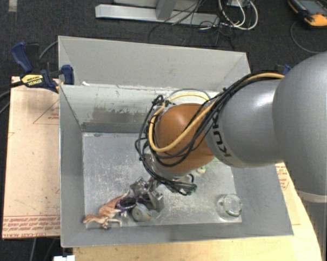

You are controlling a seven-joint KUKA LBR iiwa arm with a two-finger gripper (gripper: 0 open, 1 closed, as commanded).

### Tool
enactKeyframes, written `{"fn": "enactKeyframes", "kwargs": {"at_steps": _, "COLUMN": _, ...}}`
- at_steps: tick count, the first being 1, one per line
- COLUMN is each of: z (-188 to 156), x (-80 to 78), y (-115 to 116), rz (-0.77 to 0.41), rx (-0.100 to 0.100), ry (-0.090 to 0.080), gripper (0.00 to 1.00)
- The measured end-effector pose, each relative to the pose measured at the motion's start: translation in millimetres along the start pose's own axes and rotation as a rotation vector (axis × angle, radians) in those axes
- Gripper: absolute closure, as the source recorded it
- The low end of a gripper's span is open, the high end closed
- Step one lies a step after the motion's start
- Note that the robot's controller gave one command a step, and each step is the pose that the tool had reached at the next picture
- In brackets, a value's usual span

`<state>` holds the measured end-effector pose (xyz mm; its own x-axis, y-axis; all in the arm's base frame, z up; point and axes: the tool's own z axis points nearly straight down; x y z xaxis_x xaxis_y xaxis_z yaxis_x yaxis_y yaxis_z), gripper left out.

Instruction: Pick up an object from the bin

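My gripper [145, 199] reaches down into the front middle of the bin, its metal fingers just above a small cluster of things. Right under the fingers lie a dark purple and black piece [126, 202] and a grey round piece [142, 213]. Left of them an orange-tan toy dinosaur [104, 213] lies on its side near the bin's front wall. I cannot make out whether anything sits between the fingers.
A clear glass-like round thing [229, 205] rests on the bin floor at the front right. A whitish object [203, 169] peeks out from under the arm's brown cover near the middle. The arm spans the bin's right half.
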<state>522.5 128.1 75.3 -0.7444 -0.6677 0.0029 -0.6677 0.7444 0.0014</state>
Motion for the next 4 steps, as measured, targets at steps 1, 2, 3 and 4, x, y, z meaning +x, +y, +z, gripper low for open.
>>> {"fn": "enactKeyframes", "kwargs": {"at_steps": 1, "z": 4.4, "x": 1.3, "y": 3.1, "rz": -0.001, "rx": -0.006, "ry": 0.001, "gripper": 0.00}}
{"fn": "enactKeyframes", "kwargs": {"at_steps": 2, "z": 4.9, "x": 1.6, "y": 3.6, "rz": -0.001, "rx": -0.007, "ry": 0.002, "gripper": 0.00}}
{"fn": "enactKeyframes", "kwargs": {"at_steps": 3, "z": 4.6, "x": -6.7, "y": 6.1, "rz": -0.303, "rx": -0.005, "ry": -0.004, "gripper": 1.00}}
{"fn": "enactKeyframes", "kwargs": {"at_steps": 4, "z": 4.7, "x": -6.7, "y": 6.1, "rz": -0.303, "rx": -0.005, "ry": -0.005, "gripper": 1.00}}
